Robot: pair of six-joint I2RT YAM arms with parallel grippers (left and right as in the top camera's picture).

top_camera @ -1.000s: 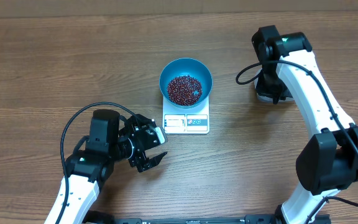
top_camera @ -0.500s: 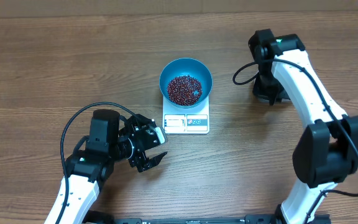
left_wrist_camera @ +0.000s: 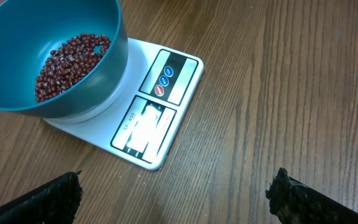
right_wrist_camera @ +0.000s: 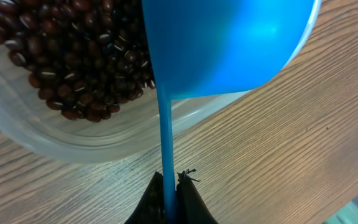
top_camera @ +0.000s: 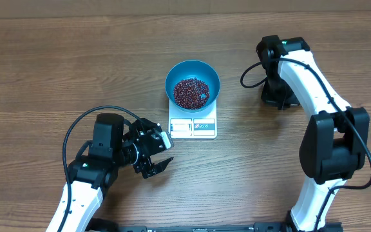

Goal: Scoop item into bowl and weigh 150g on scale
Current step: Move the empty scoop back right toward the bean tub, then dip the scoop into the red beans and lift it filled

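My left pincer point(left_wrist_camera: 173, 208) is spread wide with nothing in it, parked over the wood table point(left_wrist_camera: 291, 93) near the white scale point(left_wrist_camera: 160, 118). The teal bowl point(left_wrist_camera: 17, 43) sits on the scale with a shallow heap of red-brown beans point(left_wrist_camera: 67, 65) in the bottom. My right pincer point(right_wrist_camera: 169, 202) is clamped tight on the thin handle of the blue scoop point(right_wrist_camera: 229, 43), whose cup hangs over the clear tub point(right_wrist_camera: 61, 143). There are plenty more of them in there. Can't see inside the scoop, though.
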